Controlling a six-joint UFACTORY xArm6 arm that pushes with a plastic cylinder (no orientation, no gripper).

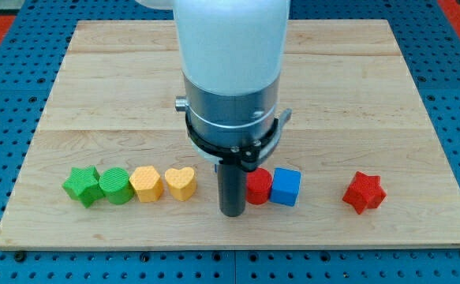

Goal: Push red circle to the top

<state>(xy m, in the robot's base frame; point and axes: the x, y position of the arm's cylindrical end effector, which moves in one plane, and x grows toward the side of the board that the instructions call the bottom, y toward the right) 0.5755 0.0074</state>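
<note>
Looking down at the wooden surface (237,87), we see our arm (231,75) filling the middle of the view, its white and grey body ending in a straight dark rod with no gripper on it, so nothing is grasped or clenched here; the rod can only press against things. Our tip (231,213) sits on the surface near the view's bottom, just to the view's left of the red circle (259,188), and the rod appears to touch that block's left side, though the exact contact is partly hidden by the rod itself. The red circle lies low on the board, in the row of blocks near the view's bottom edge, and its right side touches the blue cube (286,187). Well apart to the view's right lies the red star (364,192), alone. To the view's left of our tip four blocks form a close row: the yellow heart (181,183) nearest, then the orange block (146,184), whose shape looks roughly hexagonal, then the green circle (116,186), and the green star (82,185) at the far left end.
</note>
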